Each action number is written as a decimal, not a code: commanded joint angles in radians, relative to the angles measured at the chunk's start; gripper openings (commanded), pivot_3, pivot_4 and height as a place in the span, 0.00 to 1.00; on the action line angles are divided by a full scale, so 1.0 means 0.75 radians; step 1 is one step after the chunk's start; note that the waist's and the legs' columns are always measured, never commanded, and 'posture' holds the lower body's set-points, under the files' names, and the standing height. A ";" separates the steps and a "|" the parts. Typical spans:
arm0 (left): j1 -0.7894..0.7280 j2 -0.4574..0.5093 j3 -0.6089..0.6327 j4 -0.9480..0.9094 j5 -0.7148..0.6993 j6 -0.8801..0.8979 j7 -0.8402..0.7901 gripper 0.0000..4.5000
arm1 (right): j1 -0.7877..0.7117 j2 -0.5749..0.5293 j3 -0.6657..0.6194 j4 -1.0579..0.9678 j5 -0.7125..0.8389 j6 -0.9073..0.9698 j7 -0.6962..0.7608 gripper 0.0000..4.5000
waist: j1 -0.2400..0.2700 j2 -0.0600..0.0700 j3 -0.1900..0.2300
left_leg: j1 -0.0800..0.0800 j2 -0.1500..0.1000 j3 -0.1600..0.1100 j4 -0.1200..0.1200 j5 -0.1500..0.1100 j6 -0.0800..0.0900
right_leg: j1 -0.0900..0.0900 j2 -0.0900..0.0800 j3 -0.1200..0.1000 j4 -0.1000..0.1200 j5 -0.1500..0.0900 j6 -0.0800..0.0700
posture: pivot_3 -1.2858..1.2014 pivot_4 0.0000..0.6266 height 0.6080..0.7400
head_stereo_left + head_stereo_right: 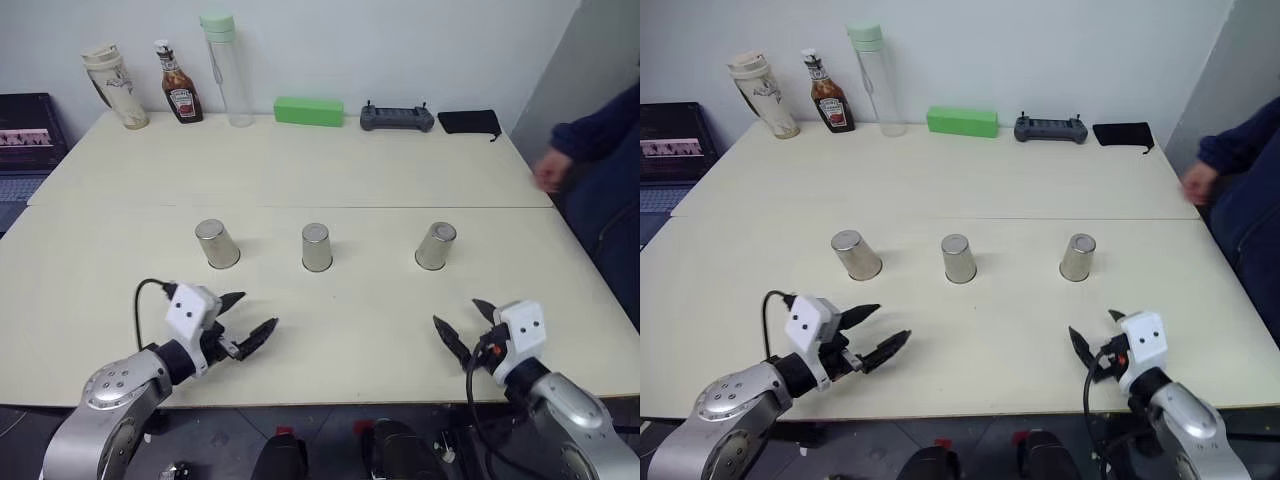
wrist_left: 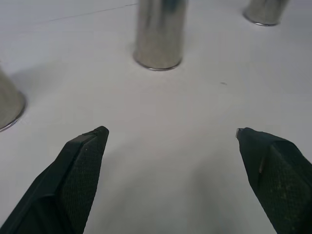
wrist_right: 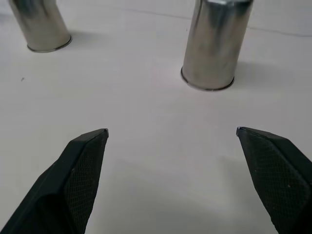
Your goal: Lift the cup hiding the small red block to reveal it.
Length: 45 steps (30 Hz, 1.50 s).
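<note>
standing cups: three silver cups upside down in a row across the table [image 1: 330,180], left cup [image 1: 216,243], middle cup [image 1: 316,247], right cup [image 1: 436,246], well apart
small red block: not to be seen, no telling which cup covers it
left gripper [image 1: 247,320]: fingers spread wide, empty, above the table short of the left and middle cups
right gripper [image 1: 463,325]: fingers spread wide, empty, short of the right cup
back edge: ketchup bottle [image 1: 179,85], green box [image 1: 309,111], black controller [image 1: 397,117]
person's hand [image 1: 550,168]: at the right side

An office or lab room is suggested. Pale tables [image 1: 300,160] are set against a plain white wall [image 1: 400,40]. A laptop [image 1: 25,140] and a controller [image 1: 397,117] are seen there.
</note>
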 commanded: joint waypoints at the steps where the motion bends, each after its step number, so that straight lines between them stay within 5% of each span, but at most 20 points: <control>1: -0.140 0.055 -0.090 -0.098 -0.114 -0.011 -0.174 1.00 | -0.151 0.001 -0.018 0.110 -0.013 0.001 -0.022 1.00 | 0.000 0.000 0.000 | 0.000 -0.001 0.000 0.000 0.000 0.000 | 0.000 0.000 0.000 0.000 0.000 0.000 | 0.52 0.24 1.00; 11: -0.438 0.069 -0.192 0.133 -0.065 -0.092 -0.325 1.00 | -0.506 -0.016 0.022 0.575 -0.069 -0.070 0.041 1.00 | -0.004 0.001 0.000 | -0.001 -0.001 0.000 0.000 0.000 0.000 | -0.001 0.002 0.001 -0.001 0.003 -0.006 | 0.52 0.24 1.00; 31: -0.438 0.034 -0.200 0.210 0.012 -0.188 -0.307 1.00 | -0.903 0.029 0.044 1.084 -0.108 -0.306 0.180 1.00 | -0.003 0.002 0.001 | -0.002 0.000 0.000 0.000 0.000 0.001 | -0.001 0.000 0.001 0.000 0.004 -0.008 | 0.52 0.24 1.00; 38: -0.413 0.036 -0.197 0.193 0.009 -0.185 -0.301 1.00 | -0.930 0.023 0.026 1.128 -0.110 -0.363 0.187 0.63 | -0.003 0.002 0.001 | -0.002 0.000 0.000 0.000 0.000 0.001 | -0.001 0.000 0.001 0.000 0.004 -0.008 | 0.52 0.24 1.00; 45: -0.404 0.029 -0.210 0.195 0.013 -0.191 -0.297 1.00 | -0.855 0.009 -0.016 0.828 -0.043 -0.289 0.174 0.61 | -0.003 0.004 0.002 | -0.002 0.000 0.000 0.000 0.000 0.000 | -0.001 0.000 0.001 0.000 0.004 -0.008 | 0.52 0.24 1.00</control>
